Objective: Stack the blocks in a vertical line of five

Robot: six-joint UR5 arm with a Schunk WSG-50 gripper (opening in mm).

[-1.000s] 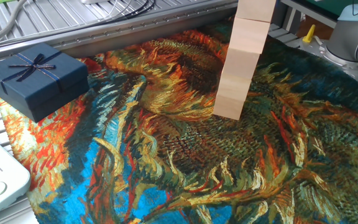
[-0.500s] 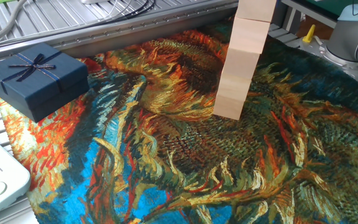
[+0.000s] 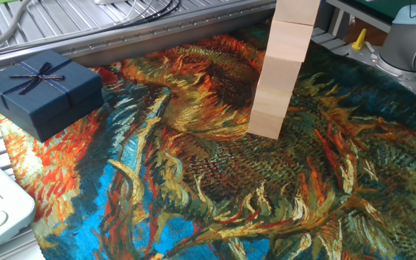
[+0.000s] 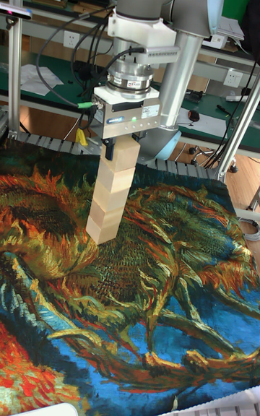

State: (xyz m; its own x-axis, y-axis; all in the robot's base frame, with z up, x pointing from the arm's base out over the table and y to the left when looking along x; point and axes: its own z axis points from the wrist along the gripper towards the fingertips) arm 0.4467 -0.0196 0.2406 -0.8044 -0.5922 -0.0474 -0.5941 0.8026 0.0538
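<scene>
The blocks (image 4: 110, 196) stand as one leaning column on the sunflower-patterned cloth (image 4: 144, 300) that covers the worktop — the base sits on the cloth and the column tilts toward its top. The gripper (image 4: 124, 146) hangs straight above, its fingers (image 4: 110, 149) clamped on either side of the top block (image 4: 126, 155). In the fixed view a dark navy gift box (image 3: 40, 91) rests well apart — at the cloth's left edge.
</scene>
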